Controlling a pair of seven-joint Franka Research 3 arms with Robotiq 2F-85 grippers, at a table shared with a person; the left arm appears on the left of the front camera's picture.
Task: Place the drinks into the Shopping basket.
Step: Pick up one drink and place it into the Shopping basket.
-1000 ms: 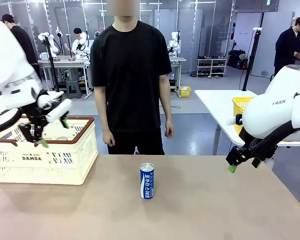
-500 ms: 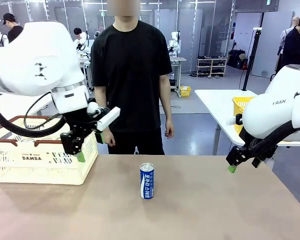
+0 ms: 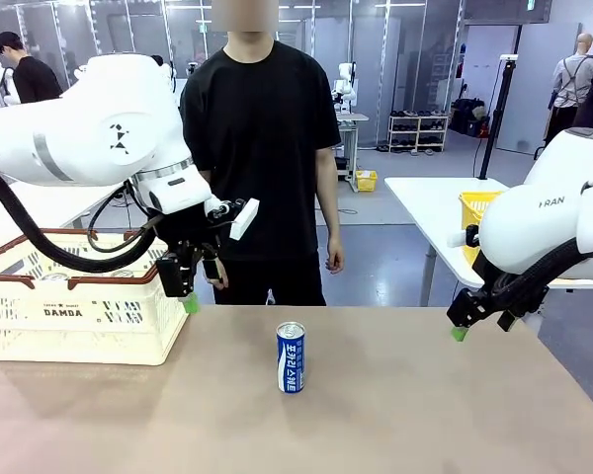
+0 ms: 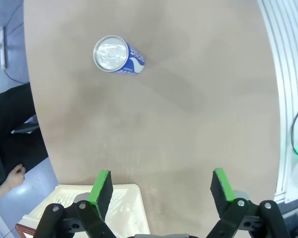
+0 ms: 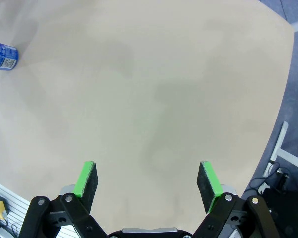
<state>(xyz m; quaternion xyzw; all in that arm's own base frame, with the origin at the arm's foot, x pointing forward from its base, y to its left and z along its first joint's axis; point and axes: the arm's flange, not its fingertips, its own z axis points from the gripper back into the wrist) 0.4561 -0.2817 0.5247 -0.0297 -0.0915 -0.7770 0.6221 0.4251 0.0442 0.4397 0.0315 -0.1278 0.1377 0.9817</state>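
One blue drink can [image 3: 291, 357] with white lettering stands upright mid-table. In the left wrist view the can [image 4: 116, 54] is far ahead of the fingers, and in the right wrist view it [image 5: 2, 55] sits at the left edge. The cream Shopping basket [image 3: 79, 316], marked DAMDA, stands at the table's left. My left gripper [image 3: 192, 296] hangs open just past the basket's right end, above the table and left of the can. Its open jaws [image 4: 161, 186] are over bare table. My right gripper [image 3: 460, 330] hovers open at the right, nothing between its fingers [image 5: 146, 181].
A person in a black shirt [image 3: 262, 148] stands at the table's far edge, arms down, one hand [image 3: 334, 257] level with the table's back. A yellow mesh basket [image 3: 471, 209] sits on a separate white table behind right. Bare tabletop [image 3: 405, 405] surrounds the can.
My left arm has swung right from over the basket to just beyond its right end, nearer the can, still open. The right arm and the can have not moved.
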